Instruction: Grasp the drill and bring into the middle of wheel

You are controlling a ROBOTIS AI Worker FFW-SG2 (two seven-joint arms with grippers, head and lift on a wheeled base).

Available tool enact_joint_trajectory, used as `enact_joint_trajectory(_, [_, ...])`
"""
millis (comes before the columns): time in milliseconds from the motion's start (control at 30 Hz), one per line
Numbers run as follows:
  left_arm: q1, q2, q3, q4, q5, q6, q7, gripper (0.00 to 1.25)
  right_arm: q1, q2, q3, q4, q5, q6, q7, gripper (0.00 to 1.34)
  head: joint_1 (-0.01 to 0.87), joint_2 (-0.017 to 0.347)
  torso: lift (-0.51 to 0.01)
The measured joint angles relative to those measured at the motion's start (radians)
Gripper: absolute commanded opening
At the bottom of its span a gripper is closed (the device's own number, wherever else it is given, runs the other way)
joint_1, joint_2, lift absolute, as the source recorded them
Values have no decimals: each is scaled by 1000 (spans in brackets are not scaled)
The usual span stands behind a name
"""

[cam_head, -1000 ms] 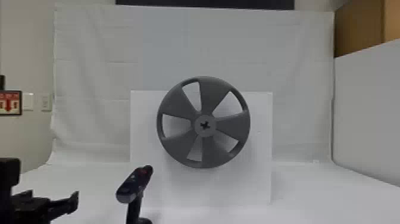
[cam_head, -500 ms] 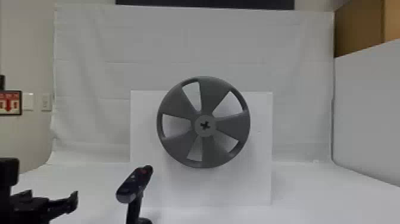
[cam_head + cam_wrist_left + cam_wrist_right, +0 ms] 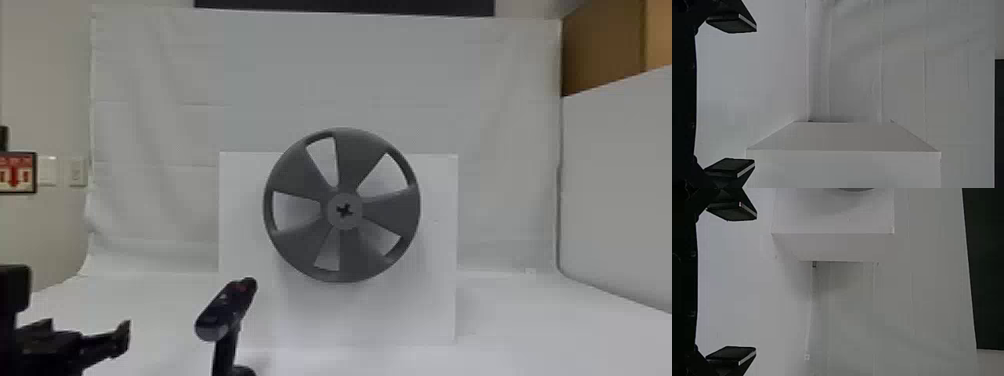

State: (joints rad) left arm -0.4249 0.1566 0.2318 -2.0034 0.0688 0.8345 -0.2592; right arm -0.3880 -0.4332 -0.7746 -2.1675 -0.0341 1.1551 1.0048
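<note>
Calls for reaching right to black pistol-shaped drill (image 3: 225,310), upright on white desk (image 3: 525,325), aligned lengthwise near left to far right; nearest black two-fingered left end effector (image 3: 752,95), open and empty.

We see the black drill (image 3: 227,307), handle down, nearer us and left of the upright grey five-spoked wheel (image 3: 360,150), its hub dark-crossed.

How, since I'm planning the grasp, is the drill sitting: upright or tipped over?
Upright: the drill has its body above its handle in the head view.
</note>
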Motion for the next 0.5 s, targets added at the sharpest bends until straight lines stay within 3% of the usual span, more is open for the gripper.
enact_joint_trajectory(500, [-1, 0, 4, 0, 0, 0, 0, 1166, 0, 6, 0, 0, 4, 0, 0, 1238, 0, 0, -406])
